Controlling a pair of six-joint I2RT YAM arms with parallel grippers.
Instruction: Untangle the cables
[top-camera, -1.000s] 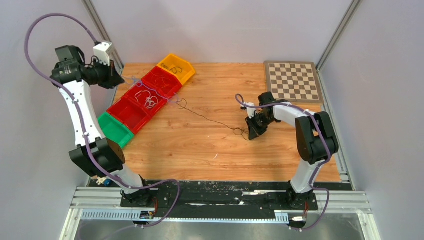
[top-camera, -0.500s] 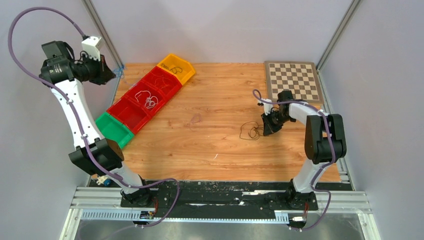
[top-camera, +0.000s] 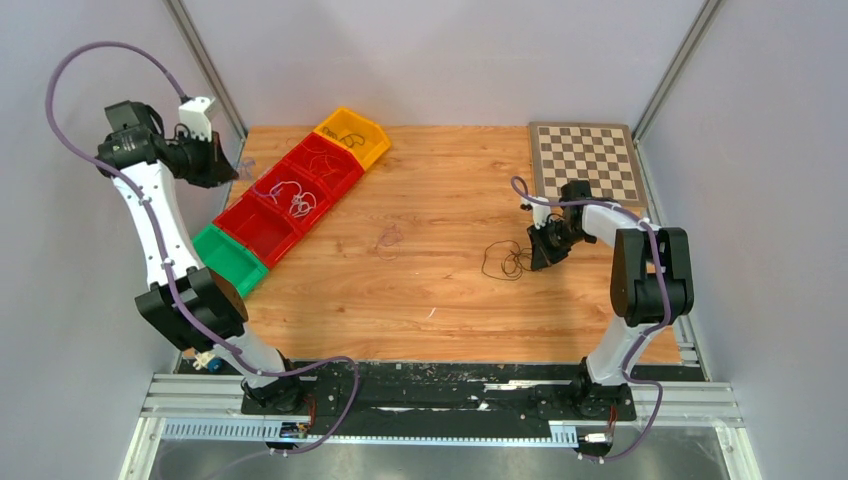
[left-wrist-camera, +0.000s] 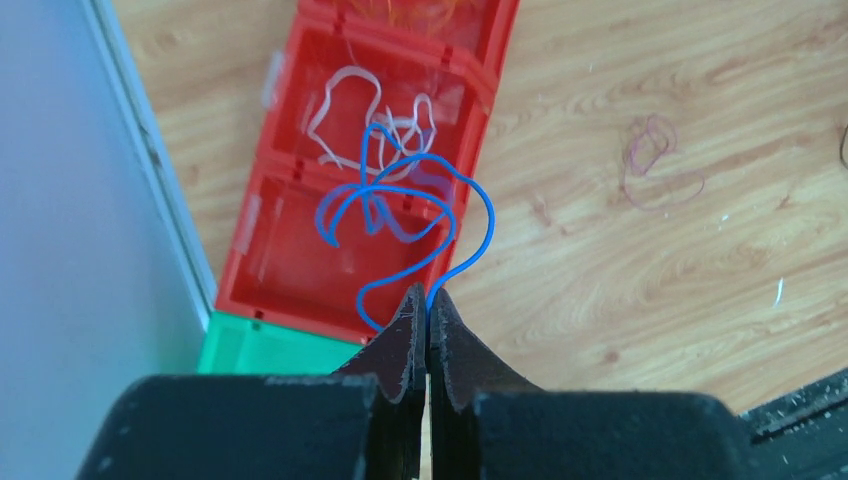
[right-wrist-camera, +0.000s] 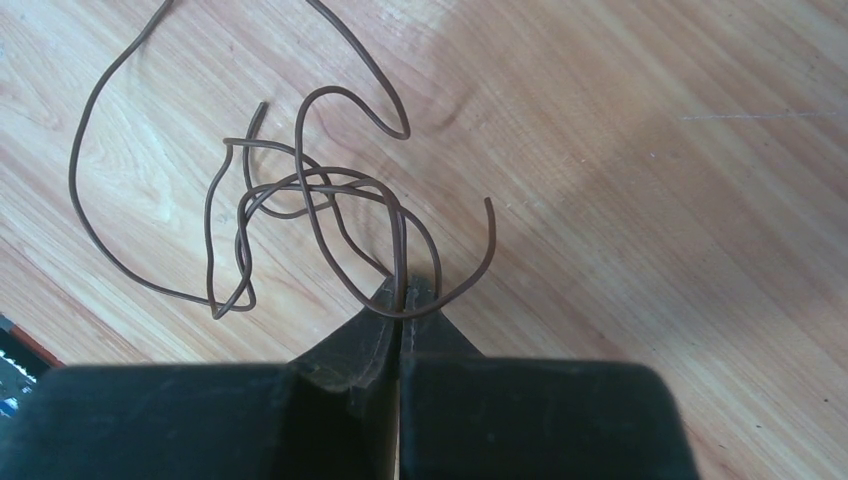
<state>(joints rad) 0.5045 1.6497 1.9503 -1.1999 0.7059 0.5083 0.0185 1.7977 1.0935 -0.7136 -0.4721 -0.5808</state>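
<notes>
My left gripper (left-wrist-camera: 428, 300) is shut on a thin blue wire (left-wrist-camera: 470, 195) that curls up from its tips. It hangs above the red bins (left-wrist-camera: 275, 270); in the top view the left gripper (top-camera: 228, 165) is at the back left. My right gripper (right-wrist-camera: 403, 290) is shut on a thin dark brown wire (right-wrist-camera: 300, 185) whose loose loops lie on the table (top-camera: 440, 290). In the top view this wire (top-camera: 500, 262) lies just left of the right gripper (top-camera: 538, 258). A thin purplish wire (top-camera: 388, 240) lies alone mid-table and also shows in the left wrist view (left-wrist-camera: 650, 165).
A diagonal row of bins stands at the back left: green (top-camera: 232, 262), three red, yellow (top-camera: 355, 135). A white wire (top-camera: 298, 203) lies in a red bin, and other thin wires in the far red and yellow bins. A chessboard (top-camera: 586, 163) is at the back right.
A second ago the wires were stretched in one line between the grippers. They have come apart: the left took the blue wire, the right drew the dark one right, the purplish one lies mid-table.
</notes>
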